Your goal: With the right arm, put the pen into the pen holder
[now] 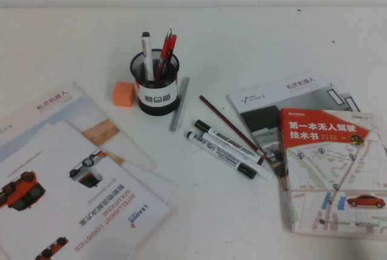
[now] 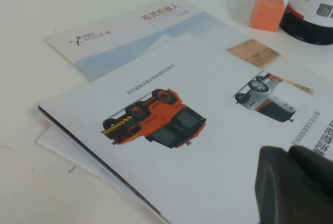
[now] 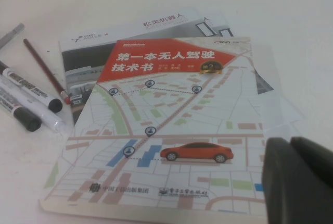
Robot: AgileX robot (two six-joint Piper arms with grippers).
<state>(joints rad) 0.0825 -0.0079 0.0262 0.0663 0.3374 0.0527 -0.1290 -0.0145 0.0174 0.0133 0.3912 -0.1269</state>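
Nearest the robot, neither arm shows in the high view. The right gripper (image 3: 294, 179) hangs over the near corner of the red-titled map book (image 3: 171, 130), and the left gripper (image 2: 294, 182) is parked over the vehicle brochures (image 2: 171, 130). Both are closed, with their fingers pressed together.

The pen (image 1: 230, 143) lies flat on the desk (image 1: 230, 224), just left of the book. It is packed against a second black-capped marker (image 1: 219, 153) and a plain white marker (image 1: 263, 173), with a brown pencil (image 1: 228, 121) running close along its far side. A grasp there could easily pinch the wrong marker or two at once, or roll the round barrels apart. The book's raised edge may also foul the gripper on its way down.

Further back, a silver-grey pen (image 1: 179, 104) rests against the pen holder (image 1: 156, 98), with an orange block (image 1: 123, 94) just to its left. The holder already contains a white marker and red pens leaning across the mouth. A tilted pen could catch on them or on the mesh rim, and the light cup might tip.
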